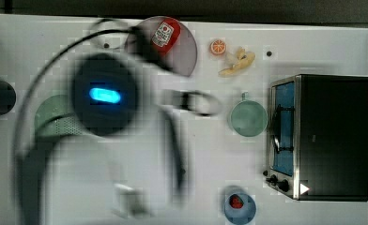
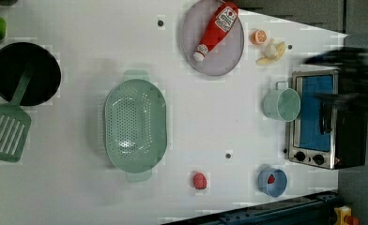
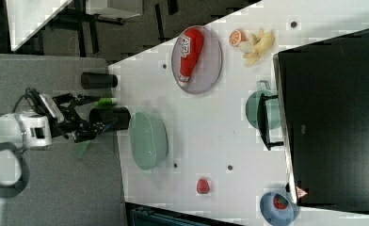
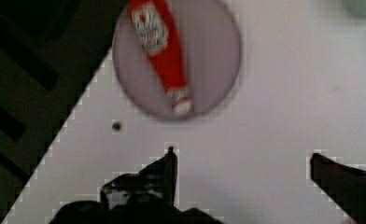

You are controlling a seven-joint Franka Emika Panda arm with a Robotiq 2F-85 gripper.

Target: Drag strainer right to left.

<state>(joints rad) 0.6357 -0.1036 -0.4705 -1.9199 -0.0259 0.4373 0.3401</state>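
Judging by where it lies, we take the dragging itself to be done or nearly so: the pale mint-green oblong plastic strainer (image 2: 135, 125), with its dotted perforated basin and smooth rim, sits flat on the white tabletop (image 2: 79, 197) well towards the left view's left, with nothing touching it. It lies between the black round pan (image 2: 25, 72) with the green slotted spatula (image 2: 6, 129) and the grey round plate (image 2: 213, 40) carrying the red ketchup bottle (image 2: 216, 29). The round mint-green mug (image 2: 281, 104) stands well apart from it, beside the steel toaster oven (image 2: 320, 119). What may remain, as we read it, is only for the arm to clear away.

In the right view we see the black two-fingered gripper (image 3: 91, 125) off the table's edge, at the right view's left, near the strainer's end but apart from it, the white wrist behind it. In the wrist view its fingertips (image 4: 171, 161) stand spread wide with bare tabletop between them, so we have nothing held. In the top view the arm hangs blurred over the strainer, hiding most of it.
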